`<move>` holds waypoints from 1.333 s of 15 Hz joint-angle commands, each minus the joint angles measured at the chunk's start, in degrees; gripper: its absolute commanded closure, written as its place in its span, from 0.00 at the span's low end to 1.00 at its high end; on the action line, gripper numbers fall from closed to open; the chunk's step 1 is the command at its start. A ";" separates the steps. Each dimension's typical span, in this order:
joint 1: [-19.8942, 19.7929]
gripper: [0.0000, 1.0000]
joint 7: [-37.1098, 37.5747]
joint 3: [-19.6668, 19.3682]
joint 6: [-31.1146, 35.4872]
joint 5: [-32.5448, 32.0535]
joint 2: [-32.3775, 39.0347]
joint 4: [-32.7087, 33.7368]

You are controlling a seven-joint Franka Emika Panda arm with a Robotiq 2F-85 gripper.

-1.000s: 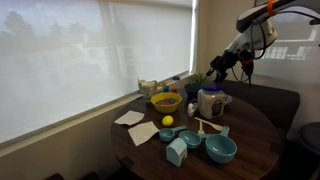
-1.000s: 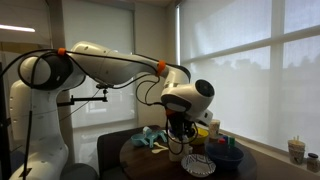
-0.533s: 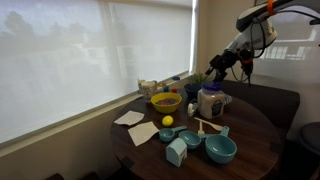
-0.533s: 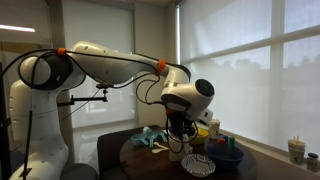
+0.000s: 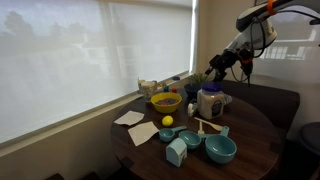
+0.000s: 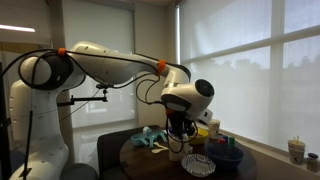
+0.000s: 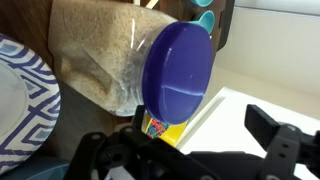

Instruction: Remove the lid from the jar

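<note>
The jar (image 5: 210,102) is a tall whitish cylinder standing on the round dark table (image 5: 255,125), with the dark-blue lid (image 5: 210,88) on top. In the wrist view the lid (image 7: 180,70) fills the upper middle and the jar body (image 7: 100,55) runs off to the upper left. My gripper (image 7: 180,135) is open, its two dark fingers spread wide apart, and holds nothing. In an exterior view the gripper (image 5: 222,66) hangs above the jar, clear of the lid. In an exterior view my gripper (image 6: 182,124) hides the top of the jar.
A yellow bowl (image 5: 166,101), teal bowls (image 5: 220,150), a teal carton-shaped box (image 5: 176,152) and paper napkins (image 5: 143,132) lie in front of the jar. A blue-patterned plate (image 7: 20,100) is beside it. The window blind (image 5: 90,60) is behind.
</note>
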 commanded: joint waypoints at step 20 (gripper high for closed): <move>-1.17 0.00 -0.62 1.73 -3.77 0.83 -0.54 3.25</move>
